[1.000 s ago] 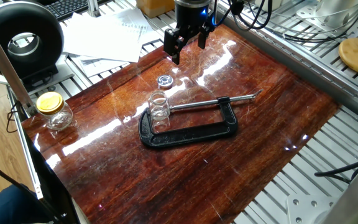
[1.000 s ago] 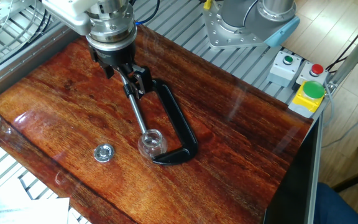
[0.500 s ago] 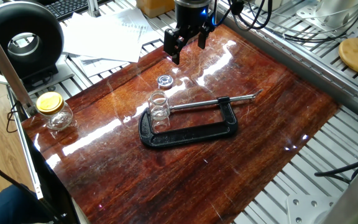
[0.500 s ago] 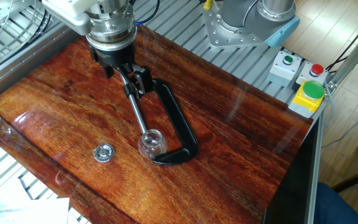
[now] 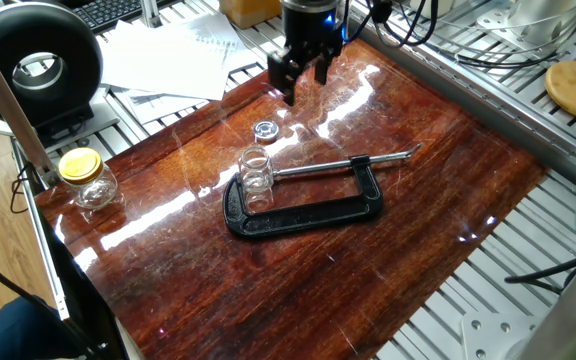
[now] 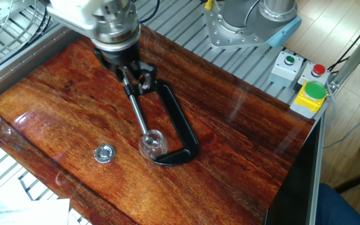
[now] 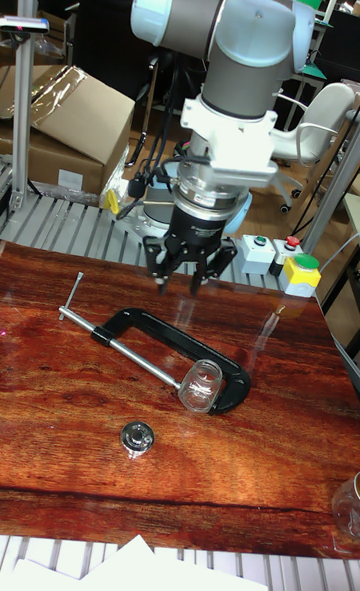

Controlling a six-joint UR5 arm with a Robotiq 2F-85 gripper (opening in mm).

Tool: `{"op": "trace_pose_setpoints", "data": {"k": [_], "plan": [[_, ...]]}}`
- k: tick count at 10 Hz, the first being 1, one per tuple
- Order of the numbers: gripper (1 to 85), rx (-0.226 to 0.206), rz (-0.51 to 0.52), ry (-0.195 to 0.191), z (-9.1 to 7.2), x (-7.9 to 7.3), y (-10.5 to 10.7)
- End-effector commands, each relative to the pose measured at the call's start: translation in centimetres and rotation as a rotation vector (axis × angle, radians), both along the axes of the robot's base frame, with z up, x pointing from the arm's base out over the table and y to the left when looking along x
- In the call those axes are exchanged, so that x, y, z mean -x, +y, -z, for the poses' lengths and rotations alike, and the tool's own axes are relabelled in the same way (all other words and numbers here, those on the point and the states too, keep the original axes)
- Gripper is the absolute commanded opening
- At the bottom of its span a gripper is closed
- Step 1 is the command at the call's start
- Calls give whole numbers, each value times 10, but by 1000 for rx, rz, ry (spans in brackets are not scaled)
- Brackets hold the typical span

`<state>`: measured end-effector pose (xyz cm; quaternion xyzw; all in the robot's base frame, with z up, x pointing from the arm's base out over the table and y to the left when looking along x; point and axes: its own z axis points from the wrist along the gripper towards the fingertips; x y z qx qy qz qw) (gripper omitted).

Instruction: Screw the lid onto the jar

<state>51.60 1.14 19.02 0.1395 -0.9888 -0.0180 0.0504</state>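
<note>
Gripper (image 7: 178,277) above the table – fingers apart, empty; lid (image 7: 137,439) beside the clamped jar (image 7: 202,386).

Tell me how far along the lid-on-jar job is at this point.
Done: nothing on the lid itself; the jar stands held in the black C-clamp, mouth open. In hand: nothing; the gripper hangs open and empty above the table, away from both parts. Left: the lid lies loose on the wood beside the jar, so picking it up, placing it and screwing it on all remain.
</note>
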Motion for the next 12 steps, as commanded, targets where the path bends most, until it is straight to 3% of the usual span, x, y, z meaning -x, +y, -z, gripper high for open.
{"op": "trace_pose_setpoints", "data": {"k": [1,2,4,6,7,9,12], "plan": [[13,-33,-130,44,-3,13,7],[13,-28,-138,35,-2,10,5],[13,7,-217,-28,1,-14,-15],[13,-54,-190,-45,5,-29,-11],[13,-56,-194,-69,10,-42,-19],[13,-32,-212,-115,20,-62,-36],[13,46,-278,-139,16,-73,-61]]}}
